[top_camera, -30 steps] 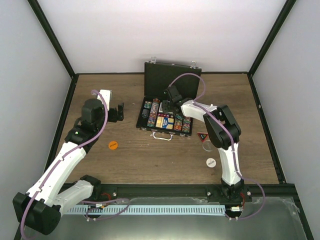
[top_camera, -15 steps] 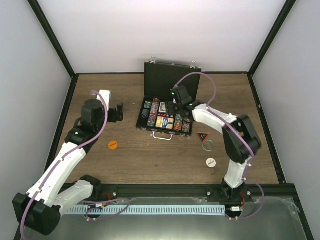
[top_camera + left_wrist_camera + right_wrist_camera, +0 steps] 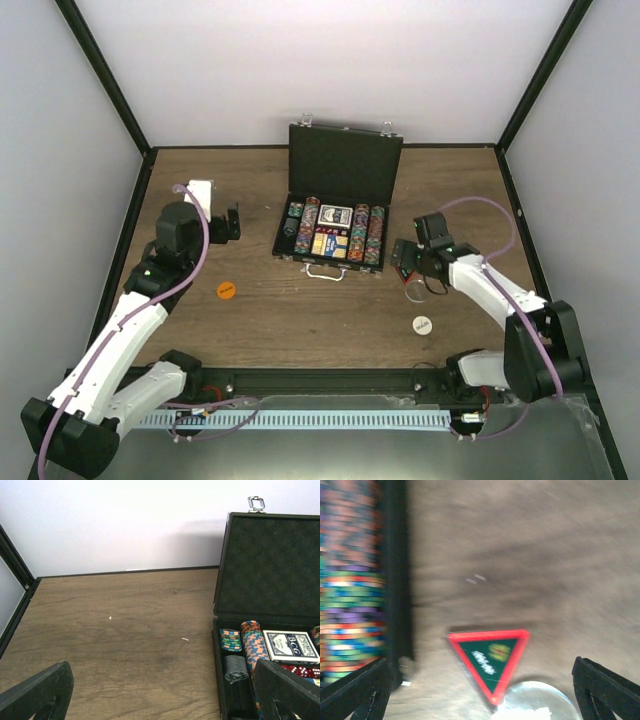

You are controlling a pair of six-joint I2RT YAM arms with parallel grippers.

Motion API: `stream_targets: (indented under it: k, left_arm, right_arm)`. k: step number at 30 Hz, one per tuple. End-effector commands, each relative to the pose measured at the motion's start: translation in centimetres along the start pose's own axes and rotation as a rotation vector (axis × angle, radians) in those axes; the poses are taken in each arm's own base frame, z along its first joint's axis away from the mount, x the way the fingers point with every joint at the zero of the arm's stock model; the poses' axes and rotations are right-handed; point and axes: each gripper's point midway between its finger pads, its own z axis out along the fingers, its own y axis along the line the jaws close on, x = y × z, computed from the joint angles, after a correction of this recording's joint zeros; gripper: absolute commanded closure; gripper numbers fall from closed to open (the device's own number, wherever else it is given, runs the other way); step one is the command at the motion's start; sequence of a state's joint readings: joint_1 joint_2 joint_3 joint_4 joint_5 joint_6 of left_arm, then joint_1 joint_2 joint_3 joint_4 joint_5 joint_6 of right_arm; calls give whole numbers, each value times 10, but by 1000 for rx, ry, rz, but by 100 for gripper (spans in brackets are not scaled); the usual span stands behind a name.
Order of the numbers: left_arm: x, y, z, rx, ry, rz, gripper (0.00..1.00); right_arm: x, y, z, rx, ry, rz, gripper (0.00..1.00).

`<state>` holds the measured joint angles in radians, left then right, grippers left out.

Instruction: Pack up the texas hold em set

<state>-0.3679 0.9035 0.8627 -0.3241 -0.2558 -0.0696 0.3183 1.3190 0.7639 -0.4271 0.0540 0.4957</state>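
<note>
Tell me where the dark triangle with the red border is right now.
Right wrist view: the red-bordered dark triangle lies flat on the wooden table, just right of the black case, its lower tip meeting a clear round disc.

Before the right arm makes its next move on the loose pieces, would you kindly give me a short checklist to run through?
1. Right end effector open and empty: ok.
2. Triangle marker flat on the table, between the fingers in the right wrist view: ok.
3. Triangle marker free of the clear disc: cannot tell; its tip meets the disc's edge and the view is blurred.
4. Case lid standing open: ok.
5. Free slot in the case for the triangle marker: cannot tell.
6. Left end effector open and apart from the case: ok.
</note>
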Motion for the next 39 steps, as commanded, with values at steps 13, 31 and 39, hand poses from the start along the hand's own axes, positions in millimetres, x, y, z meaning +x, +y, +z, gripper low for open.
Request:
stream_targets:
  k: [13, 31, 39]
  left_arm:
    - [-1, 2, -1, -5, -18, 1, 0]
    - [4, -2, 3, 14, -1, 3, 0]
    - [3, -3, 3, 18, 0, 2, 0]
  right_arm:
    - [70, -61, 2, 236, 176, 198, 0]
    - [92, -52, 13, 274, 261, 122, 12]
    - [76, -42, 6, 217, 201, 116, 25]
